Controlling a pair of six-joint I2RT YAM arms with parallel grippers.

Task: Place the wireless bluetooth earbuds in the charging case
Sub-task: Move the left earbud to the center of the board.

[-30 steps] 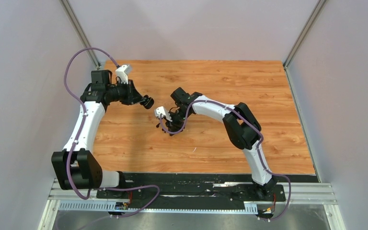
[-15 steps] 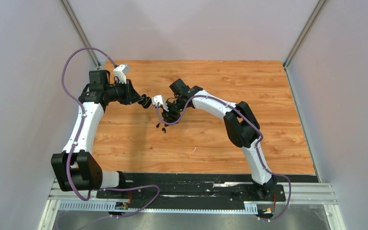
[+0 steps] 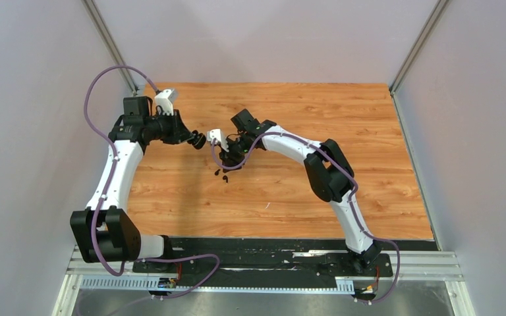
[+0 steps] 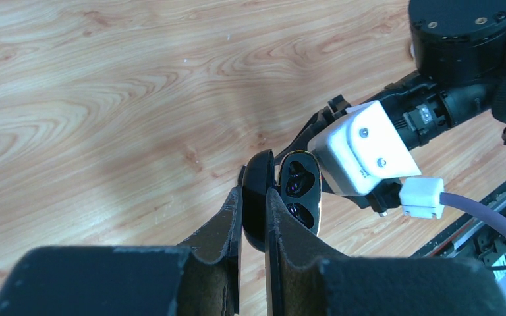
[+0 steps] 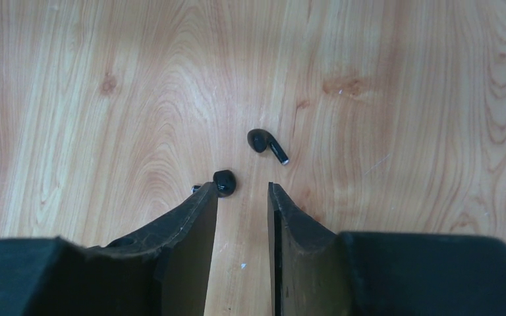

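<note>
The charging case is held up in the air by the left gripper, whose fingers are shut tight on its lid. The right gripper is a little open and nothing is held in it. On the table, one black earbud is seen right by the tip of one finger, and a second black earbud lies a bit past the gap between the tips. The picking-up step seems to be in hand. Next, the fingers need to be put around one bud and shut softly, since it could be flicked away
</note>
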